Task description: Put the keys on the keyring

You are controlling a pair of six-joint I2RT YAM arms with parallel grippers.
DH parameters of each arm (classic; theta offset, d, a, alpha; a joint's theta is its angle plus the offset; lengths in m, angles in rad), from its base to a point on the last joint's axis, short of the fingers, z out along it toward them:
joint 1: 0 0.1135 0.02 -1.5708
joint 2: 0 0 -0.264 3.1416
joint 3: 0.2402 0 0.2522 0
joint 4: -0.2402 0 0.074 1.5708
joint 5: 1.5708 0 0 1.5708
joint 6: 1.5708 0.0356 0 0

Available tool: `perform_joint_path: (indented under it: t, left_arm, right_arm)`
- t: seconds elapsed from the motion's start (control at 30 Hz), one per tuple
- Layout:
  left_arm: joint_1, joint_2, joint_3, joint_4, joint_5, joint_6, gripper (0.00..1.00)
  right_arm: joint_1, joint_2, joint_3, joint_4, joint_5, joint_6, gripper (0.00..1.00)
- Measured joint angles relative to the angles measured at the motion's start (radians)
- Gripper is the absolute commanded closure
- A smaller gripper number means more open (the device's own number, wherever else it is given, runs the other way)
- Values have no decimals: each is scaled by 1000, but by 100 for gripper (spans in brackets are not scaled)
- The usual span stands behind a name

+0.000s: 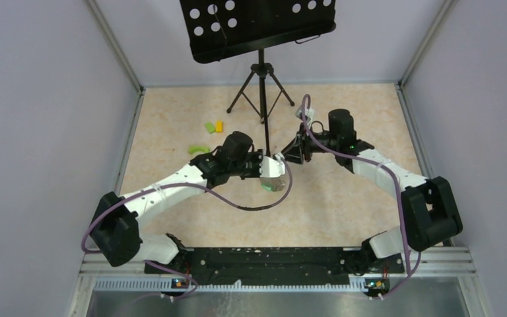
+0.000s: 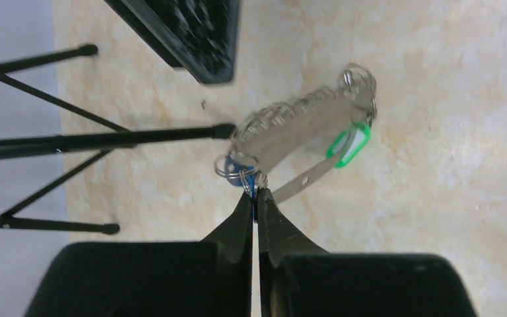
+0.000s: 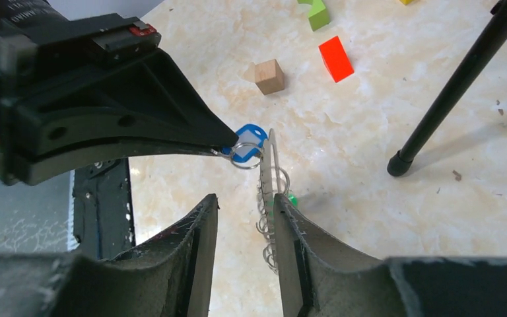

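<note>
At the tips of the left pincer [image 2: 256, 197], pressed together, the blue tag [image 2: 241, 173] is pinched by its small ring; keyring [image 2: 304, 119] hangs from that ring, reaching forward and right of the tips, held above the desk [image 2: 449, 198]; green tag [image 2: 348, 146] near its far end. Right pincer [image 3: 244, 198] spread; keyring edge-on beyond its fingertips, close to the right-hand one, contact not resolvable. Beyond those fingers, on the desk: wooden cube [image 3: 269, 76], red block [image 3: 335, 58].

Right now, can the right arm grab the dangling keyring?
Probably yes. The right pincer is open, the keyring hangs beyond its fingertips, and nothing blocks it; the left pincer holds the blue tag.
</note>
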Motion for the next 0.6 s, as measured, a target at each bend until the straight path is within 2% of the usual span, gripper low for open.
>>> perform_joint_path:
  t: [0.3,0.53,0.6]
  left_arm:
    - [0,18,-44,-210,-87,20,100]
    - [0,67,-73,-352,-101,-7,100]
    - [0,76,-83,-379,-101,-16,97]
  right_arm:
    - [-32,0,10,-19,6,-12,62]
    - [-49,2,13,-29,18,-25,62]
    - [-53,2,13,-34,19,-26,62]
